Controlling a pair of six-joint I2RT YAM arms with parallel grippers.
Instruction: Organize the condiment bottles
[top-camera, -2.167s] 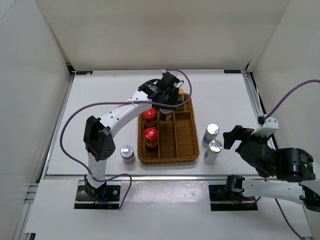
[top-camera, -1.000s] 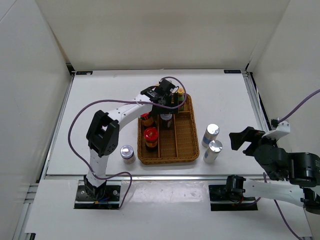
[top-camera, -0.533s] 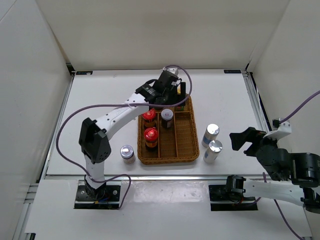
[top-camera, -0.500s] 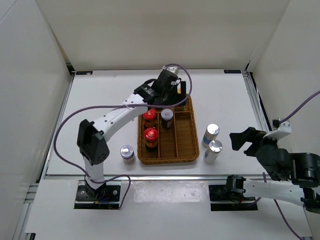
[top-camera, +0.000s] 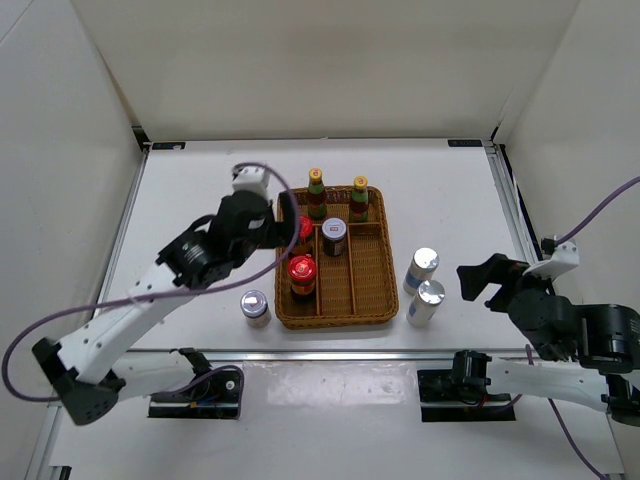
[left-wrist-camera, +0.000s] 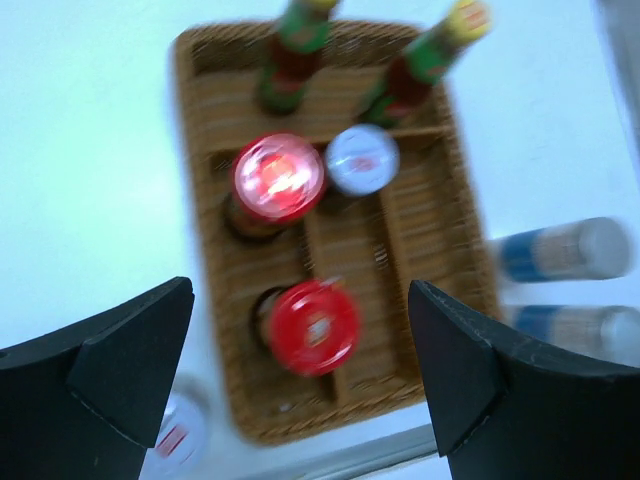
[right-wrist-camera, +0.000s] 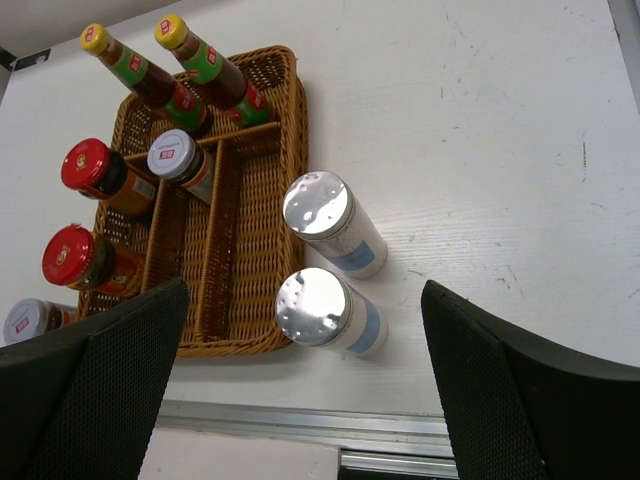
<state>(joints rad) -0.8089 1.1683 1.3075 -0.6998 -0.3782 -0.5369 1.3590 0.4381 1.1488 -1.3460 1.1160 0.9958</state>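
Condiment bottles (top-camera: 333, 236) stand on a white table (top-camera: 200, 200) between white walls (top-camera: 320, 70), left hand (left-wrist-camera: 300, 340) and right hand (right-wrist-camera: 305, 300) both spread

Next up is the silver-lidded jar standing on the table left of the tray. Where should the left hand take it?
Take the silver-lidded jar around its body just under the lid, coming straight down with the open left hand. It stands upright, close beside the wicker tray, so I'd put the fingers on its near and far sides, not in that gap.
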